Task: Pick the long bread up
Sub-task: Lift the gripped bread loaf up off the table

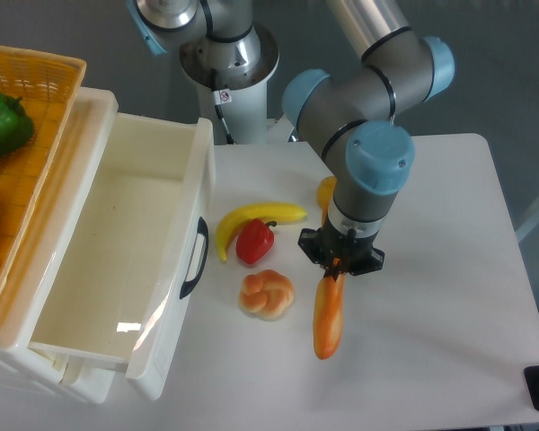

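A white table (449,296) seen from above, with a grey and light-blue robot arm (368,99) reaching down over its middle. The arm's end effector (335,267) points straight down, and its black mount hides most of the fingers. It sits right over the upper end of the long bread (328,319) and appears closed on that end, though the fingers themselves cannot be made out clearly.

The long bread is a slim, glossy orange-brown toy loaf with a rounded lower end. It runs almost straight from the end effector toward six o'clock, tilted slightly. Whether its lower end touches the table or hangs just above it cannot be told.

At nine o'clock from the bread, close by, lies a round knotted tan bun (267,294). At eleven o'clock from the bun sits a small red pepper (254,241), touching a curved yellow banana (251,221). An orange object (325,191) peeks out behind the arm at twelve o'clock from the end effector.

On the left side stands a white open drawer (126,242) with a dark handle (194,259). Beyond it at ten o'clock is a yellow woven basket (45,90) holding a green pepper (2,124).
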Tool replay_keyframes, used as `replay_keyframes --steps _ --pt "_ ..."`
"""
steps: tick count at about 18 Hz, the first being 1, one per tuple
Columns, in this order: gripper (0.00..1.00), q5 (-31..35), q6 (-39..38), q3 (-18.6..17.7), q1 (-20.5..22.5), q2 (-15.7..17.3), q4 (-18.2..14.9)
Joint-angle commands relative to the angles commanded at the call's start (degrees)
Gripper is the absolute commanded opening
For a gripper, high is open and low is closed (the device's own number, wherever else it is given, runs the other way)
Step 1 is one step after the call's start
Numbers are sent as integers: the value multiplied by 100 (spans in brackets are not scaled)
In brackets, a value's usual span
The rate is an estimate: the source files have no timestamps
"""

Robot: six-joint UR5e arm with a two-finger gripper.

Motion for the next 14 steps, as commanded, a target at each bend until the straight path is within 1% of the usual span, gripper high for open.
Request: replay_keyframes --steps 4,14 --pt "0 0 265 9 79 35 -62" --pt "0 0 274 0 115 123 -97"
